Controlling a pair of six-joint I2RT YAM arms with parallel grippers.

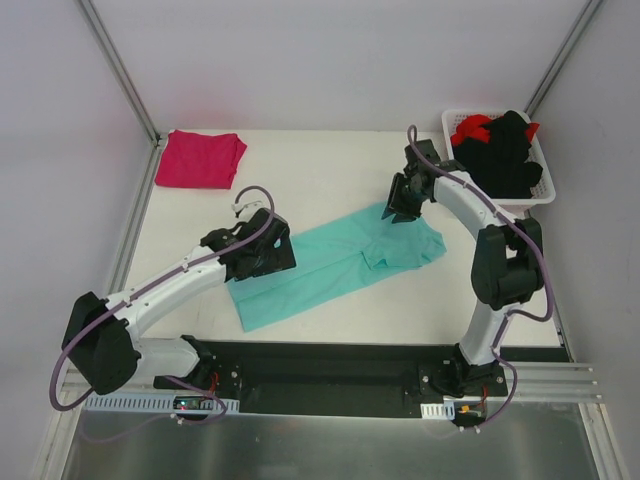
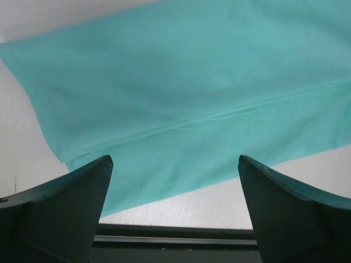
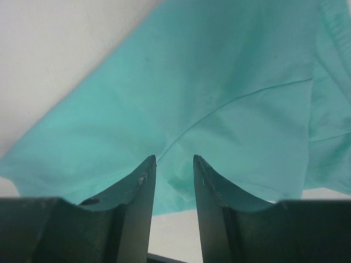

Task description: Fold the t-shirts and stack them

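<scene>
The teal t-shirt (image 1: pixel 330 265) lies as a long diagonal band across the middle of the table, its collar end bunched at the right. My left gripper (image 1: pixel 275 255) hangs wide open over its lower left part. In the left wrist view the cloth (image 2: pixel 192 82) lies flat beyond the left gripper (image 2: pixel 174 159), with nothing between the fingers. My right gripper (image 1: pixel 400 212) is at the shirt's upper right edge. Its jaws (image 3: pixel 174 158) stand a narrow gap apart, with a crease of teal cloth (image 3: pixel 219 82) at the tips. The pink t-shirt (image 1: pixel 200 158) lies folded at the back left.
A white basket (image 1: pixel 545 190) at the back right holds black and red garments (image 1: pixel 500 150). The black base rail (image 1: pixel 330 370) runs along the near table edge. Metal frame posts rise at both back corners.
</scene>
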